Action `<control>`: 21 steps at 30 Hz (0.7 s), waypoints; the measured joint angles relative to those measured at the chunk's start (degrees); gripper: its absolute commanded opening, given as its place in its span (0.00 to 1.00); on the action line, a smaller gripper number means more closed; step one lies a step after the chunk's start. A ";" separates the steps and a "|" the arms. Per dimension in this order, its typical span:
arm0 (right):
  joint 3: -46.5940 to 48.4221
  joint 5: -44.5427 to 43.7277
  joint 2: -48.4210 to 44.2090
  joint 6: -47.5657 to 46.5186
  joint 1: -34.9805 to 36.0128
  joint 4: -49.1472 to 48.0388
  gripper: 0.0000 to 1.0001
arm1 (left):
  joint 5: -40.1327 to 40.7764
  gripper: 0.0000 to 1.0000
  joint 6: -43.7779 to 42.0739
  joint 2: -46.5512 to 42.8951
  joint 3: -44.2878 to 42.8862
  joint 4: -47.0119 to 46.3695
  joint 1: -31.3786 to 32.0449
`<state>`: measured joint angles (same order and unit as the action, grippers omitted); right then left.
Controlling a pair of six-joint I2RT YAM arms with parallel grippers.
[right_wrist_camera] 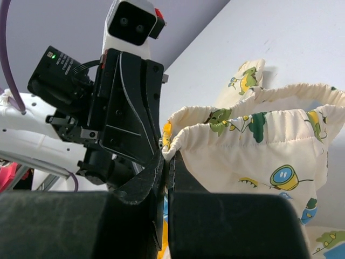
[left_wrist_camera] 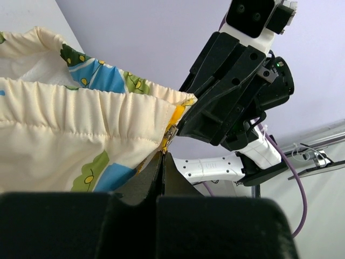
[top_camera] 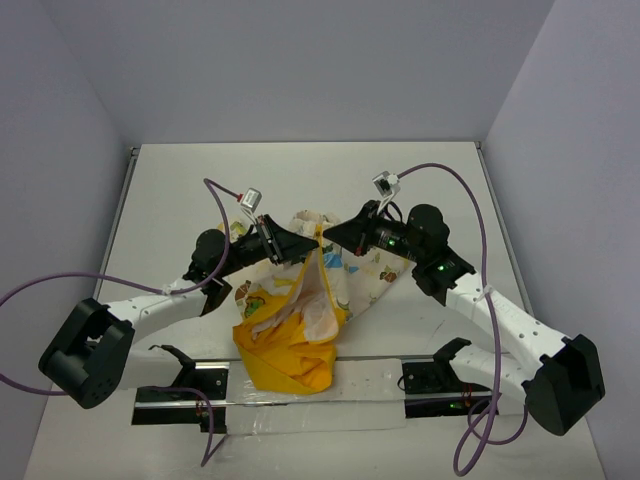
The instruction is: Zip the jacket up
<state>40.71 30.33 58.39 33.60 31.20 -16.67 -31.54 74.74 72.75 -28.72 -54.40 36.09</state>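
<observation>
The jacket point(top_camera: 345, 285) hangs between the two arms above the middle of the table, cream cloth with cartoon prints, its yellow hood point(top_camera: 285, 365) slumped at the near edge. My left gripper point(top_camera: 297, 243) and right gripper point(top_camera: 333, 232) meet tip to tip at its raised top edge. In the left wrist view the left gripper point(left_wrist_camera: 162, 155) is shut on the yellow zipper edge under the gathered hem point(left_wrist_camera: 70, 135), by a small metal zipper piece point(left_wrist_camera: 171, 131). In the right wrist view the right gripper point(right_wrist_camera: 166, 159) is shut on the hem corner of the jacket point(right_wrist_camera: 259, 151).
The white table point(top_camera: 200, 190) is boxed in by pale walls at the back and both sides. A metal rail with a clear sheet point(top_camera: 370, 378) runs along the near edge between the arm bases. Purple cables point(top_camera: 30, 290) loop beside both arms.
</observation>
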 measured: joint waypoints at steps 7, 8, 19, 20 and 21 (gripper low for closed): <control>2.67 -6.85 0.53 -0.98 0.00 0.21 0.00 | 0.18 0.00 0.04 -0.12 1.35 2.65 1.37; 3.50 -7.86 0.75 -1.19 -0.02 0.37 0.00 | 0.29 0.00 -0.02 -0.26 1.37 3.40 1.62; 16.99 -20.26 5.90 -3.85 -1.54 6.01 0.00 | 2.10 0.00 -1.52 -4.09 3.97 10.08 2.81; 18.81 -21.29 6.76 -4.17 -2.14 7.15 0.00 | 2.27 0.00 -1.85 -4.59 4.49 11.16 2.89; 20.99 -22.28 7.82 -4.54 -2.81 8.23 0.00 | 2.37 0.00 -2.11 -5.27 5.11 12.34 2.93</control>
<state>61.70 8.05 66.21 29.06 28.39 -8.44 -29.17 72.63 67.49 -23.61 -42.06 39.01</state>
